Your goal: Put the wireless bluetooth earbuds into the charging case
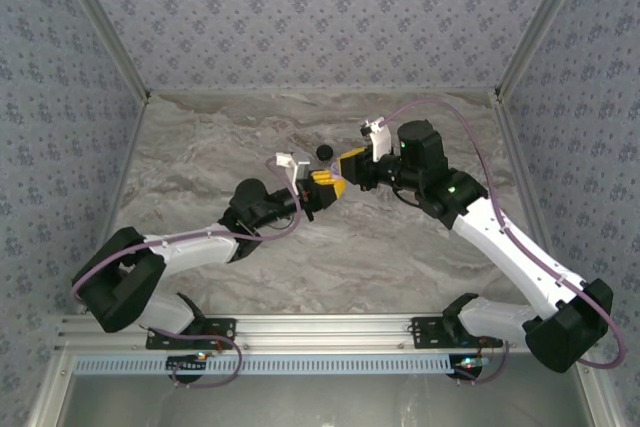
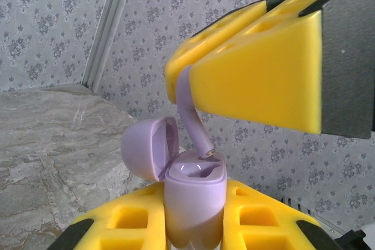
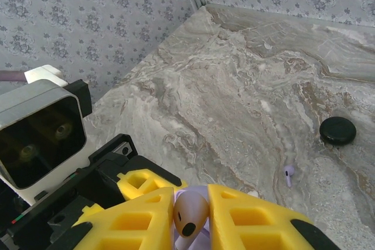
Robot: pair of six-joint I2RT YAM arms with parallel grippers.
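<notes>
The charging case [image 2: 195, 197] is pale lavender and stands upright between the yellow pads of my left gripper [image 2: 195, 229], which is shut on it. Its lid [image 2: 149, 147] is hinged open to the left. Just above it, my right gripper [image 3: 191, 218] is shut on a lavender earbud [image 3: 190, 212]. The earbud's stem [image 2: 193, 118] points down, with its tip at the rim of the case's right-hand socket. The two grippers meet above the middle of the table [image 1: 335, 175]. A second lavender earbud [image 3: 288, 174] lies loose on the marble.
A small black round puck [image 3: 337, 130] lies on the marble table [image 3: 234, 86] beyond the loose earbud, also seen as the puck [image 1: 324, 152] just behind the grippers. Patterned walls enclose the table on three sides.
</notes>
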